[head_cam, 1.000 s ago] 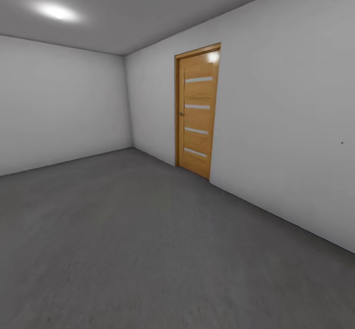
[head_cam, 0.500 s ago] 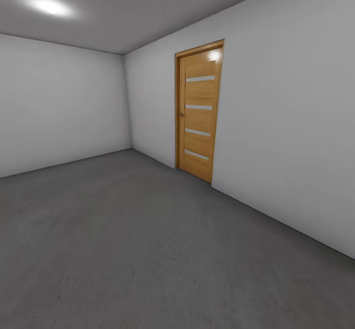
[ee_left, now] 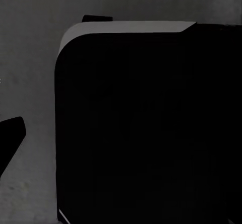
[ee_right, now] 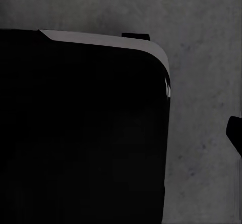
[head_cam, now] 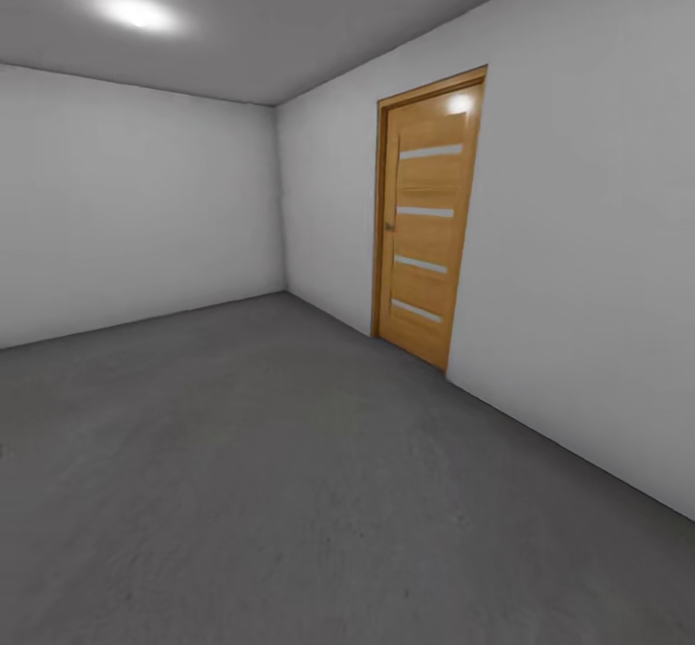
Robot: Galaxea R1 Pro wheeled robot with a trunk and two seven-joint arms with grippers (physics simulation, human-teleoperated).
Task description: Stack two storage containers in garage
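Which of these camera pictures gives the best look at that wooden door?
The head view: the wooden door stands shut in the white wall, seen whole with its four pale strips. The two wrist views look down at grey floor past a dark body, with nothing of the door.

Dark grey concrete floor (head_cam: pixel 290 490); plain white walls (head_cam: pixel 125 201); wooden door (head_cam: pixel 425 220); ceiling light (head_cam: pixel 135 13).

In both wrist views a large black rounded body (ee_left: pixel 141 128) (ee_right: pixel 80 133) covers most of the concrete floor (ee_left: pixel 25 58) (ee_right: pixel 206 58); what it is cannot be told. A dark tip (ee_left: pixel 10 136) and another (ee_right: pixel 236 133) are cut off by the picture edges.
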